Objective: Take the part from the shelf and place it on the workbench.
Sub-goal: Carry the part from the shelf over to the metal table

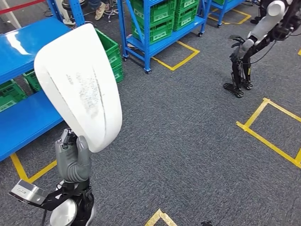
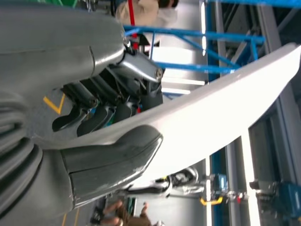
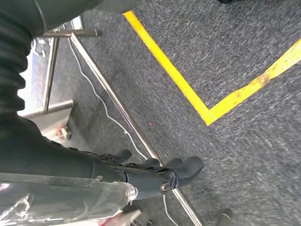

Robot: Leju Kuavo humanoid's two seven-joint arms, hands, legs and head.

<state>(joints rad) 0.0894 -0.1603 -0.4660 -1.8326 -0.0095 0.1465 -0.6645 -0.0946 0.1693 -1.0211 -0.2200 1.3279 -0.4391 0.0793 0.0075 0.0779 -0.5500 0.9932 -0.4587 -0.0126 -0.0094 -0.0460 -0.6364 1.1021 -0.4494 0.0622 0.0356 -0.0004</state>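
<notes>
Held nearest the lens: white curved part [image 1: 80, 84], gripped at its lower edge by left hand [image 1: 73, 160], near left of the scene. Dark fingers [image 2: 96, 117] pressed on one face, thick grey thumb [image 2: 113, 157] clamped on the other, so the thin panel sits pinched edge-on and cannot slide. Carried upright and raised, broad face toward the camera, probably to keep the long shell off the floor and away from the rack while moving. Faint grey printing across its face, too blurred to read.

Right hand [image 3: 160, 174] hanging low over the carpet, fingers loosely curled and somewhat apart, holding nothing; likely kept down because one hand is enough for a light shell.

Outward from the part: blue shelf [image 1: 25, 84] just behind it on the left, green crates [image 1: 112, 54] on its lower tier. Further blue racking [image 1: 156, 35] with more green crates far centre. Grey carpet [image 1: 177, 132] marked with yellow tape [image 1: 269, 141], right. Second robot's legs [image 1: 241, 70] standing far right. Person's feet far left, beyond the shelf.

Part already off the shelf, so pick judged done. Surface for placing not to be made out; carry and set-down judged remaining.
</notes>
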